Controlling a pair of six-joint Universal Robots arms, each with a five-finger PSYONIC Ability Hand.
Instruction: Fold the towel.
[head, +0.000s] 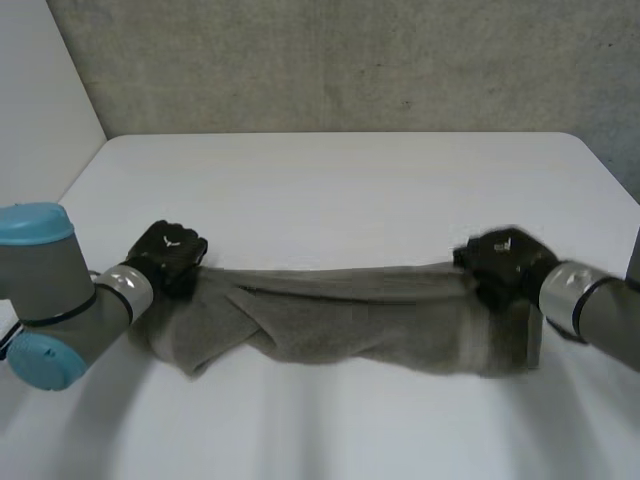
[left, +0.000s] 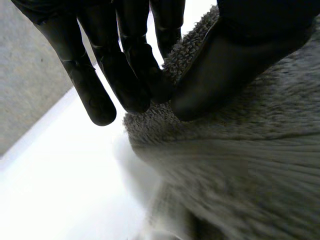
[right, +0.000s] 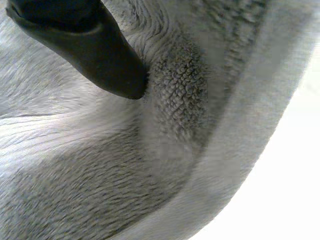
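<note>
A grey towel (head: 370, 320) hangs stretched in a long bunched band between my two hands, sagging toward the white table (head: 340, 190). My left hand (head: 168, 255) holds the towel's left end. In the left wrist view its thumb (left: 225, 65) and fingers (left: 125, 65) pinch the towel's (left: 240, 165) fuzzy edge. My right hand (head: 505, 262) grips the right end. In the right wrist view its thumb (right: 90, 45) presses into the towel (right: 185, 100), and the cloth hides its fingers.
The table stretches wide and bare behind the towel, up to a grey concrete wall (head: 350, 60). A white panel (head: 40, 90) stands at the far left. A strip of bare table lies in front of the towel.
</note>
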